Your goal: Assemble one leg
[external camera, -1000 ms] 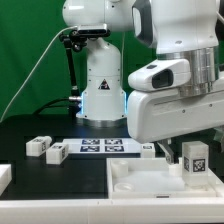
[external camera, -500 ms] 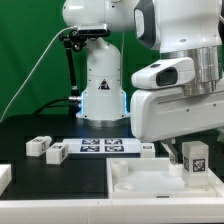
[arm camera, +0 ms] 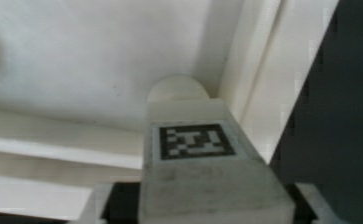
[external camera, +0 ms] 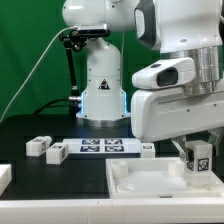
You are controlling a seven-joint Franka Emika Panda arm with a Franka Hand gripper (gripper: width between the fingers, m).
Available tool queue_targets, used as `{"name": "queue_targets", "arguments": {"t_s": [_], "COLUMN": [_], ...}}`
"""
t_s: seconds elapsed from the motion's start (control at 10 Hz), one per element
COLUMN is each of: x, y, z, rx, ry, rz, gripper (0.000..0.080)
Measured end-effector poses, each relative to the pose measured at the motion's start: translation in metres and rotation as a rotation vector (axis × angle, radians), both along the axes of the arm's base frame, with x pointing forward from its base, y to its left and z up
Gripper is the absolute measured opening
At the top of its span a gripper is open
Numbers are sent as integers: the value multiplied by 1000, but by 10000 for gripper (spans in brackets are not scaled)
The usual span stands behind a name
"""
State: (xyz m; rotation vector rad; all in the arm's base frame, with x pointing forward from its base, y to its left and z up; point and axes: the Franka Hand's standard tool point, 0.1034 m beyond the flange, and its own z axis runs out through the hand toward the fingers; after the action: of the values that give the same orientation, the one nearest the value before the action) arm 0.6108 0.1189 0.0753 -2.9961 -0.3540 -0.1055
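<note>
The small, chunky white plastic leg (external camera: 197, 157), marked with a black-and-white tag, is clamped between the fingers of the two-finger gripper (arm camera: 199, 205) and held over a recessed corner of the wide white square panel (external camera: 140, 182).

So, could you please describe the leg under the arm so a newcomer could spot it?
Find the wide white panel in front. At its corner on the exterior view's right, under the arm, is the leg. Unlike the blocks lying on the table, it stands on end, held by the fingers.
</note>
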Motion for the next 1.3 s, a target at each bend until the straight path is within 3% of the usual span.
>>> {"name": "queue_targets", "arguments": {"t_s": [0.2,0.7,0.9,1.3], "x": [0,-2,-3,-2], "y": [0,-3,0,0], "z": [0,-3,-3,-3], "rx": [3,74,76,127], "ry": [2,53,81,138], "rz": [-32,-832,-1092,-1436], "gripper": [294,294,294,294]}}
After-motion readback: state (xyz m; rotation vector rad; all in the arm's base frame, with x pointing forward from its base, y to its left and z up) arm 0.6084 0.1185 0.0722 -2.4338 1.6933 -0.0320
